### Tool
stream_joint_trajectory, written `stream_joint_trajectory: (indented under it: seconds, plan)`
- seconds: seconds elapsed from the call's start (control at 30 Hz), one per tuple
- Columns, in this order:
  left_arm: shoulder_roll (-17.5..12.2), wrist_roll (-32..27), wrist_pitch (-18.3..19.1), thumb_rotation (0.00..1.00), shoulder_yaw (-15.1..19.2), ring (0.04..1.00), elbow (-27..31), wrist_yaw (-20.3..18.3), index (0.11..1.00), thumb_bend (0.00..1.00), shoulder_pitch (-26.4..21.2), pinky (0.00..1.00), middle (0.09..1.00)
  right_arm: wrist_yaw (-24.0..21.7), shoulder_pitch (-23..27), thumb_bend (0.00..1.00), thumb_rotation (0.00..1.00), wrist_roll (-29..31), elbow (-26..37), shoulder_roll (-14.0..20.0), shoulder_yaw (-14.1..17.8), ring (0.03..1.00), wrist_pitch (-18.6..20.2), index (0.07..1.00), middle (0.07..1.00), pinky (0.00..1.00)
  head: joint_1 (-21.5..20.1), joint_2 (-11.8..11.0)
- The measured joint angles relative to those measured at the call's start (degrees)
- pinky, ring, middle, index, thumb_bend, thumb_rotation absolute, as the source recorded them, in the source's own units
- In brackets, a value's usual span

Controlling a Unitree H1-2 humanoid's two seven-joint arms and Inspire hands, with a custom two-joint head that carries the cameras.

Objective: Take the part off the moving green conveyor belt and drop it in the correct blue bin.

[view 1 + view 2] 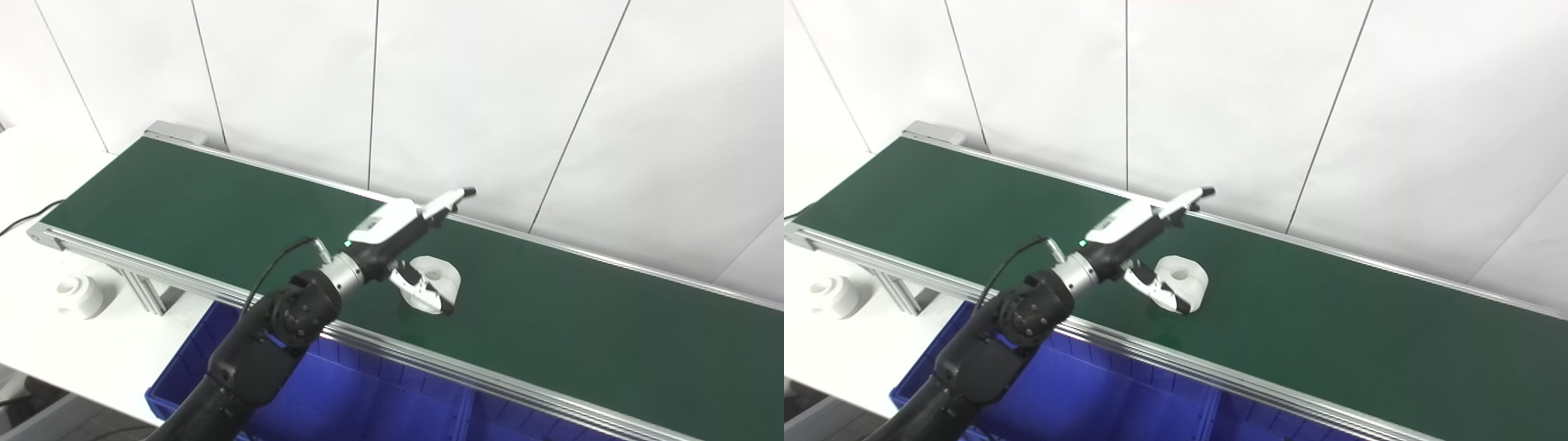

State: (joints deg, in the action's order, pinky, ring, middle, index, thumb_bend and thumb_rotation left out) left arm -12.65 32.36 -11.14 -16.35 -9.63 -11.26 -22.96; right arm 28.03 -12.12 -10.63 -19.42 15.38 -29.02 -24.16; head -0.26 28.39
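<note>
A white round part point(438, 278) with a hole in its top lies on the green conveyor belt point(184, 202), near the belt's middle. My left hand point(404, 242) reaches over the belt from the lower left and hovers just left of the part. Its fingers point(450, 201) stretch out above and behind the part, and its thumb point(422, 293) curves along the part's near side. The hand is open around the part, not closed on it. The same part point(1185, 280) and left hand point(1142, 239) show in the right eye view. No right hand is in view.
A blue bin point(380, 398) with dividers sits below the belt's near rail. Another white part point(79, 295) rests on the white table at left, beside the belt's leg. A white panelled wall runs behind the belt.
</note>
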Motion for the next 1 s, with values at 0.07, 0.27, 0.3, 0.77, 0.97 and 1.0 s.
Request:
stream_joint_trajectory:
  seconds: [0.07, 0.27, 0.3, 0.77, 0.97, 1.0]
  plan:
    - [0.1, 1.1, -0.1, 0.21, -1.1, 0.947, -2.6, 0.4, 0.985, 0.79, -0.8, 0.84, 1.000, 0.3, 0.1, 0.96, 0.64, 0.0, 0.0, 0.2, -0.3, 0.863, 0.0, 0.909, 0.878, 0.81, 0.0, 0.1]
    - [1.7, 3.5, -1.4, 0.25, -2.7, 0.996, -9.4, 3.8, 0.962, 0.84, -3.0, 0.98, 1.000, 0.7, 0.3, 0.97, 0.64, 0.2, 0.3, 0.7, -0.7, 0.857, 0.0, 0.907, 0.875, 0.80, -0.4, 0.4]
    - [2.1, 4.6, -1.5, 0.25, -3.3, 0.999, -10.4, 4.8, 0.962, 0.83, -3.4, 0.99, 1.000, 0.8, 0.3, 0.97, 0.65, 0.2, 0.3, 0.7, -0.7, 0.858, 0.0, 0.907, 0.874, 0.80, -0.4, 0.4]
    - [7.1, 11.9, -1.4, 0.22, -8.0, 1.000, -26.5, 18.0, 0.947, 0.77, -7.9, 1.00, 1.000, 3.4, 0.3, 0.98, 0.66, -0.2, 1.3, 0.7, -1.8, 0.854, 0.0, 0.900, 0.873, 0.79, -1.1, 0.9]
    - [10.0, 11.9, -1.2, 0.11, -8.4, 0.956, -33.0, 23.1, 0.885, 0.67, -11.3, 0.95, 0.943, 3.6, 0.0, 0.98, 0.67, -0.4, 1.8, 0.6, -1.8, 0.852, 0.0, 0.894, 0.871, 0.78, -1.6, 1.3]
    - [10.6, 11.9, -1.3, 0.06, -8.4, 0.930, -34.5, 24.5, 0.866, 0.64, -12.0, 0.91, 0.916, 3.8, -0.1, 0.98, 0.67, -0.7, 1.9, 0.6, -1.8, 0.849, 0.0, 0.893, 0.870, 0.77, -1.7, 1.5]
